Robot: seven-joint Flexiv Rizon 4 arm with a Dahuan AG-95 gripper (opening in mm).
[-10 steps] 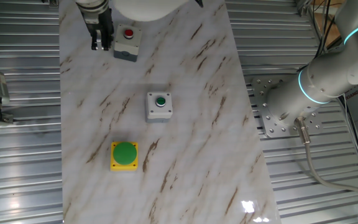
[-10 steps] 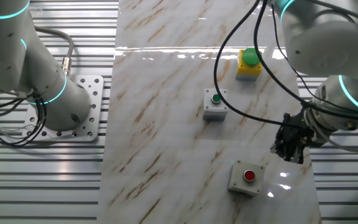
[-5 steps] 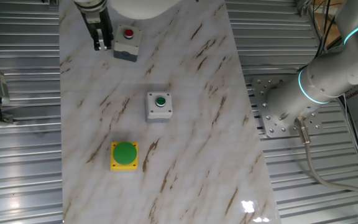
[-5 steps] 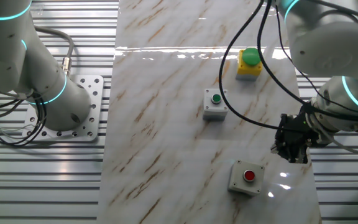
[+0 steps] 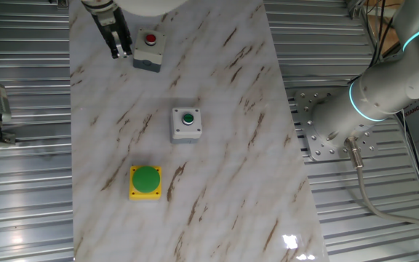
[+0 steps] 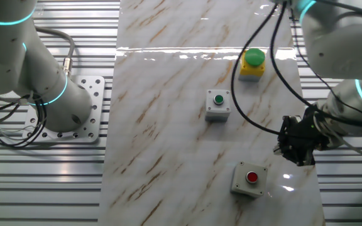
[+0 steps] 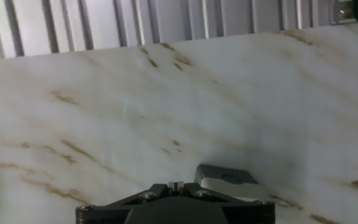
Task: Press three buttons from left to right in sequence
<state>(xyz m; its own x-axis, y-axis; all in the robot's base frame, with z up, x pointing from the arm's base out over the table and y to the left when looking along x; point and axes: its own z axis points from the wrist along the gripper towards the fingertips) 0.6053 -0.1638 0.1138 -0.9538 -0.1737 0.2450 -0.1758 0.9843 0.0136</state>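
The red-button box [image 5: 147,46] sits near one end edge of the marble surface [image 5: 217,109]; the dark-green one [image 5: 186,122] is mid-surface, the yellow dome one [image 5: 145,180] toward the other end. The gripper [image 5: 115,36] hangs just beside the red box, off its button. Judged best: shift over the red cap, then press straight down. The fingers hold nothing; whether they are closed or parted cannot be told.

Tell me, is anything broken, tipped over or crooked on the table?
Nothing stands out. The red button box, the dark-green button box and the yellow box with the big green dome button all sit flat on the marble table, well apart. The gripper is beside the red button box, not over it.
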